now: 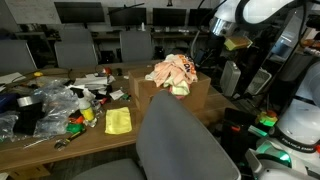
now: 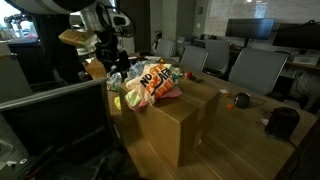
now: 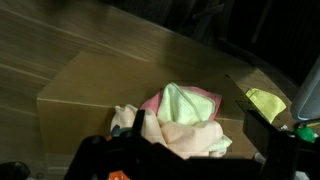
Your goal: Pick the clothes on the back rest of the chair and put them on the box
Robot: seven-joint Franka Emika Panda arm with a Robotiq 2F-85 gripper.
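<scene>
A pile of clothes (image 1: 172,72), peach, pink and pale green, lies on top of the brown cardboard box (image 1: 190,98) on the table. It shows in both exterior views (image 2: 150,83) and in the wrist view (image 3: 185,118). The box (image 2: 178,125) also fills part of the wrist view (image 3: 90,85). The grey chair back rest (image 1: 185,140) in the foreground is bare. My gripper (image 2: 108,52) hangs just above and beside the pile; in the wrist view (image 3: 195,140) its dark fingers stand apart on either side of the clothes, open and holding nothing.
A yellow cloth (image 1: 118,120) lies on the wooden table (image 1: 60,148) beside tools, tape and plastic bags (image 1: 40,105). Office chairs (image 1: 75,45) stand behind the table. A dark chair (image 2: 50,120) is close to the box.
</scene>
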